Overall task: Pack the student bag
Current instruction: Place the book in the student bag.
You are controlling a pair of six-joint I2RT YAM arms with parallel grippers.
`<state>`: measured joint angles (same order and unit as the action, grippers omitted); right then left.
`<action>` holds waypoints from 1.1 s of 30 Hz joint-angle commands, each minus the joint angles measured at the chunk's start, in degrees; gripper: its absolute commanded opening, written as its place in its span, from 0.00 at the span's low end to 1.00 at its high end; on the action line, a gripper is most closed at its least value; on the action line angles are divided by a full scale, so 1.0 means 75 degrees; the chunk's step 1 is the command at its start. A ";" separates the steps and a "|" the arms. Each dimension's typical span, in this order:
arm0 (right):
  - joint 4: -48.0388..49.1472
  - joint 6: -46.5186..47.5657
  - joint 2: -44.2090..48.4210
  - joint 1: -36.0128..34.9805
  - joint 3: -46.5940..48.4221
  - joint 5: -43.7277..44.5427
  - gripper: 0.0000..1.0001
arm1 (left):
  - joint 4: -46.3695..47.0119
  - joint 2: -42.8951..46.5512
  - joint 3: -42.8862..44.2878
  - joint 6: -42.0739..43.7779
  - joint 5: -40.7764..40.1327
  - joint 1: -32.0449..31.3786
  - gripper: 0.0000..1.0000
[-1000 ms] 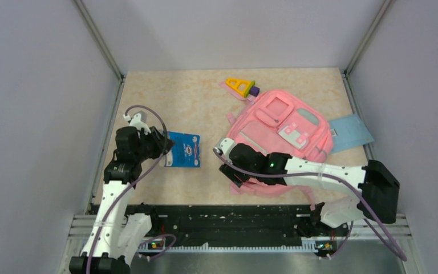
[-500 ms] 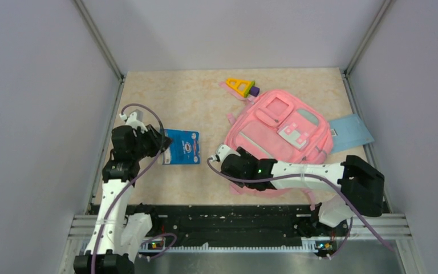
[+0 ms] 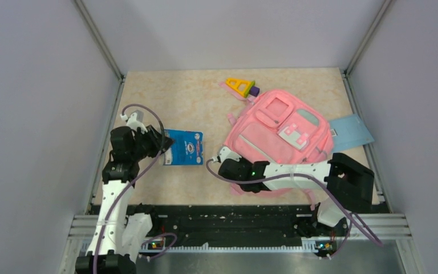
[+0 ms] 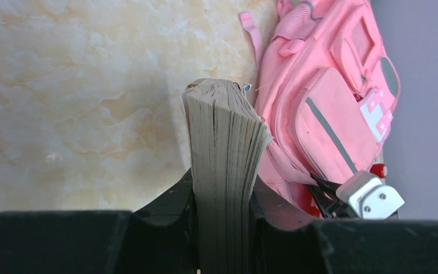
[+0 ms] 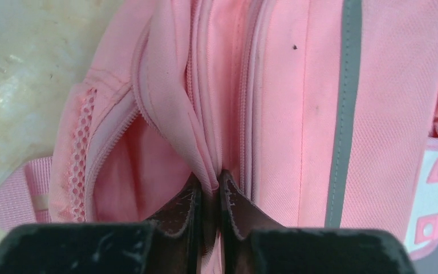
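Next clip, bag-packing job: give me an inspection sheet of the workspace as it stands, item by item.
Surface: beige marbled tabletop.
Job's things: pink student bag lies front up, one zip opening gaping; thick blue book to its left.
Clutter: yellow triangle toy at the bag's far corner; light blue sheet against its right side.
Tools: left tool clamped on the book; right tool pinches a fabric fold at the bag's opening.
Cables: purple cables, one looped along each arm.
Surroundings: grey walls, metal frame posts.

matt pink woven cloth student bag (image 5: 388, 114), rough paper-edged book (image 4: 225, 171), smooth, faintly glossy marbled tabletop (image 4: 80, 85)
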<state>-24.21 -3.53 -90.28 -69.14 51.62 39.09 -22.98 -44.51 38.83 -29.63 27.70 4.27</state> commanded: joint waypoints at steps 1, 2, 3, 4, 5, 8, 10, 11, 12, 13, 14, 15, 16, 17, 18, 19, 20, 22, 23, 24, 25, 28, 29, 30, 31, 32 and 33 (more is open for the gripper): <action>-0.0587 -0.0304 0.0471 -0.0030 0.0788 0.0867 0.02 | 0.1091 0.0353 0.0030 0.0048 0.1258 0.0040 0.00; -0.0594 -0.0303 0.0639 -0.0030 0.0979 0.0871 0.02 | 0.1161 0.0368 0.0024 0.0077 0.1566 0.0041 0.00; -0.0593 -0.0335 0.0788 -0.0021 0.1202 0.0930 0.02 | 0.1199 0.0370 0.0009 -0.0003 0.1818 0.0039 0.00; -0.0593 -0.0362 0.0932 -0.0010 0.1425 0.1025 0.02 | 0.1287 0.0389 -0.0042 -0.0121 0.1943 0.0023 0.00; -0.0566 -0.0360 0.1068 -0.0003 0.1668 0.1115 0.00 | 0.1413 0.0416 -0.0116 -0.0309 0.2043 0.0027 0.00; -0.0247 -0.0323 0.1488 0.0128 0.2286 0.1325 0.00 | 0.2005 0.0608 -0.0372 -0.1114 0.2136 -0.0037 0.00; 0.0246 -0.0183 0.1862 0.0207 0.2514 0.1232 0.00 | 0.2424 0.0803 -0.0564 -0.1879 0.1861 -0.0149 0.00; 0.0516 -0.0136 0.2061 0.0232 0.2576 0.1106 0.00 | 0.2668 0.0960 -0.0704 -0.2340 0.1665 -0.0218 0.00; 0.0798 -0.0089 0.2272 0.0259 0.2596 0.0921 0.00 | 0.3068 0.1052 -0.0867 -0.2764 0.1505 -0.0319 0.00; 0.1034 -0.0078 0.2445 0.0281 0.2601 0.0747 0.00 | 0.3482 0.1129 -0.1052 -0.3232 0.1400 -0.0423 0.00; 0.1248 -0.0093 0.2609 0.0297 0.2591 0.0559 0.00 | 0.3793 0.1171 -0.1215 -0.3605 0.1263 -0.0526 0.00; 0.1422 -0.0110 0.2729 0.0311 0.2603 0.0438 0.00 | 0.3986 0.1176 -0.1333 -0.3939 0.1049 -0.0758 0.00; 0.1538 -0.0139 0.2820 0.0313 0.2609 0.0374 0.00 | 0.4161 0.1171 -0.1454 -0.4235 0.0825 -0.0989 0.00; 0.1673 -0.0161 0.2921 0.0319 0.2610 0.0305 0.00 | 0.4341 0.1128 -0.1573 -0.4403 0.0516 -0.1277 0.00; 0.1747 -0.0187 0.2966 0.0324 0.2617 0.0251 0.00 | 0.4504 0.1070 -0.1694 -0.4556 0.0182 -0.1555 0.00; 0.1815 -0.0218 0.3001 0.0322 0.2613 0.0214 0.00 | 0.4809 0.0985 -0.1844 -0.4730 -0.0123 -0.1903 0.00; 0.1878 -0.0245 0.3025 0.0323 0.2612 0.0186 0.00 | 0.5206 0.0850 -0.1973 -0.4923 -0.0414 -0.2226 0.00; 0.1927 -0.0281 0.3049 0.0318 0.2616 0.0182 0.00 | 0.6155 0.0473 -0.2266 -0.5424 -0.0529 -0.2737 0.00; 0.1941 -0.0296 0.3049 0.0317 0.2611 0.0199 0.00 | 0.6611 0.0302 -0.2326 -0.5631 -0.0615 -0.2909 0.00; 0.1943 -0.0325 0.3036 0.0324 0.2610 0.0202 0.00 | 0.6842 0.0135 -0.2339 -0.5722 -0.0744 -0.3071 0.00; 0.1948 -0.0350 0.3037 0.0323 0.2616 0.0208 0.00 | 0.6970 0.0008 -0.2332 -0.5728 -0.0914 -0.3250 0.00; 0.1960 -0.0417 0.3025 0.0318 0.2617 0.0164 0.00 | 0.7393 -0.0340 -0.2309 -0.5827 -0.1238 -0.3619 0.00; 0.1950 -0.0434 0.3009 0.0321 0.2611 0.0158 0.00 | 0.7520 -0.0466 -0.2282 -0.5869 -0.1270 -0.3699 0.00; 0.1934 -0.0439 0.3000 0.0324 0.2616 0.0144 0.00 | 0.7609 -0.0600 -0.2241 -0.5880 -0.1295 -0.3806 0.00; 0.1934 -0.0437 0.2999 0.0325 0.2623 0.0136 0.00 | 0.7617 -0.0735 -0.2165 -0.5841 -0.1317 -0.3883 0.00; 0.1933 -0.0438 0.2999 0.0325 0.2637 0.0123 0.00 | 0.7587 -0.0883 -0.2089 -0.5750 -0.1359 -0.3966 0.00; 0.1938 -0.0435 0.2981 0.0325 0.2638 0.0106 0.00 | 0.7583 -0.1043 -0.2030 -0.5692 -0.1423 -0.4047 0.00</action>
<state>-20.97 -5.87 -70.39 -66.54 66.54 39.75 22.50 -49.82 20.34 -70.59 19.90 -24.01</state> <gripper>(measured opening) 0.056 0.292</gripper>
